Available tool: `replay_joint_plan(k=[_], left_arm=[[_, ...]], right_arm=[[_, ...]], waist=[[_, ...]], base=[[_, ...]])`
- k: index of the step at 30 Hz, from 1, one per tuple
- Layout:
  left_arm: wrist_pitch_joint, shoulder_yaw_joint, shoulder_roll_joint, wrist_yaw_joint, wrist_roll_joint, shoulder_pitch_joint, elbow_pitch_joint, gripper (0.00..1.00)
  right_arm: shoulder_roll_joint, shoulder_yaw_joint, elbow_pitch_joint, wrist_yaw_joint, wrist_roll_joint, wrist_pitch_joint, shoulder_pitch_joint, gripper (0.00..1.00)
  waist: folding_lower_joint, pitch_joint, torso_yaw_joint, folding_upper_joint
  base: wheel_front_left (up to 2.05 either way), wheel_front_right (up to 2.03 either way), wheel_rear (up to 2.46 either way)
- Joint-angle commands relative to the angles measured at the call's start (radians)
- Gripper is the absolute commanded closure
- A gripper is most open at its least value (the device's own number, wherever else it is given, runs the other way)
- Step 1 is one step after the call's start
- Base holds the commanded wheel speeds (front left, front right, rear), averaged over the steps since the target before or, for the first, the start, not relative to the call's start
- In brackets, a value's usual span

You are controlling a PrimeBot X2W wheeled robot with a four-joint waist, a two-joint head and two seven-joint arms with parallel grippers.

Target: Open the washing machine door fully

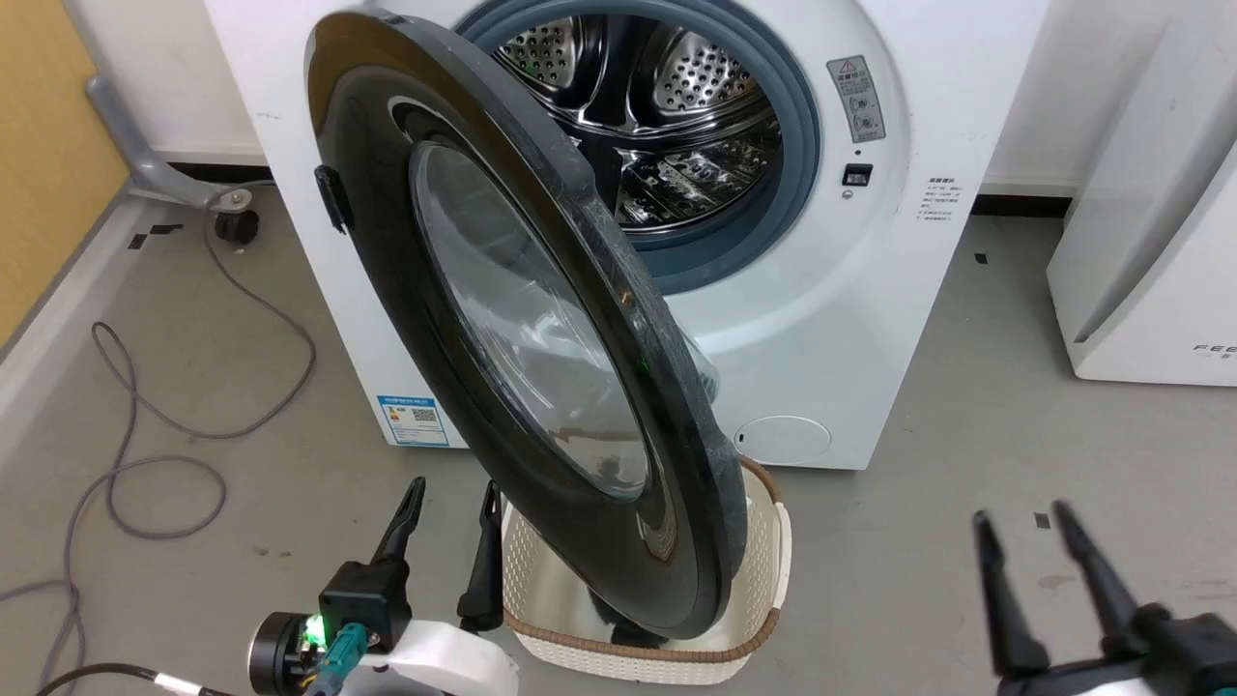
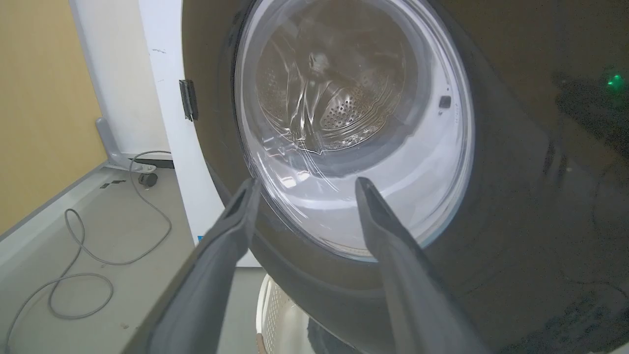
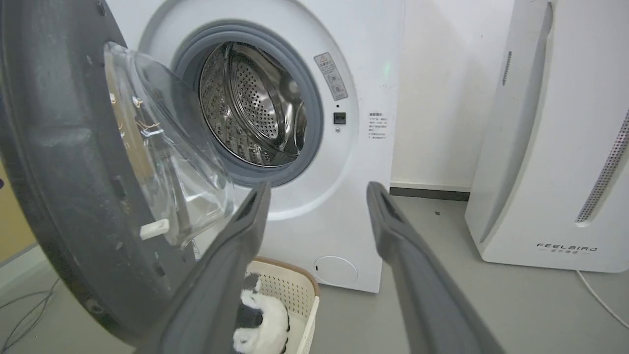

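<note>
- The washing machine door is swung out from the white washer, roughly half open. It's hinged on the washer's left side, and its free edge points toward the robot.
- With the door off the opening, you can see right into the steel drum and the grey rubber ring around it.
- The door's lower edge hangs over a white laundry basket sitting on the floor in front of the washer. Something fluffy and black-and-white is in the basket, looks like a plush toy.
- The left gripper is down by the door's outer face, near the lower rim. Its fingers are spread wide with nothing between them. In the left wrist view they frame the bottom of the glass window, but I honestly can't tell if either one touches the door.
- The right gripper is well off to the right of the door, over bare floor. It's spread apart too and holding nothing.
- A grey cable loops on the floor at the left, and a white appliance stands to the right of the washer.
</note>
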Motion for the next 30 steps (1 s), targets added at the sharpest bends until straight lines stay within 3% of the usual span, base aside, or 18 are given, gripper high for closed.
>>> replay_joint_plan(k=[1, 6, 8, 9, 21, 30], left_arm=[[-0.005, 0.004, 0.002, -0.002, 0.007, 0.006, 0.002, 0.0], [-0.005, -0.005, 0.002, -0.005, 0.007, 0.006, 0.012, 0.0], [-0.005, -0.01, 0.002, -0.006, 0.008, 0.004, 0.02, 0.63], [-0.005, -0.014, 0.002, -0.007, 0.01, 0.004, 0.026, 1.0], [-0.005, -0.027, 0.002, 0.006, 0.007, -0.012, 0.008, 1.0], [-0.005, -0.039, 0.004, 0.007, 0.016, -0.074, -0.18, 1.0]], right_arm=[[0.004, 0.003, -0.007, -0.001, -0.006, 0.004, 0.015, 0.0], [0.004, 0.019, -0.003, -0.001, -0.009, 0.029, 0.028, 0.0], [0.004, 0.02, 0.005, -0.001, -0.004, 0.032, 0.026, 0.0], [0.005, 0.021, 0.009, -0.001, 0.002, 0.034, 0.025, 0.0], [0.005, 0.015, 0.043, -0.001, 0.033, 0.04, 0.015, 0.0], [0.005, 0.01, 0.066, -0.001, 0.057, 0.042, 0.011, 0.0]], waist=[[-0.0001, 0.0, 0.0, 0.0], [-0.0001, 0.002, 0.003, 0.0], [-0.0001, 0.004, 0.003, 0.0], [-0.0001, 0.004, 0.003, 0.0], [-0.0001, -0.005, 0.001, 0.0], [-0.0001, -0.006, 0.012, 0.0]], base=[[0.0, 0.0, 0.0], [0.0, 0.0, 0.0], [0.0, 0.0, 0.0], [0.0, 0.0, 0.0], [0.0, 0.0, 0.0], [0.0, 0.0, 0.0]])
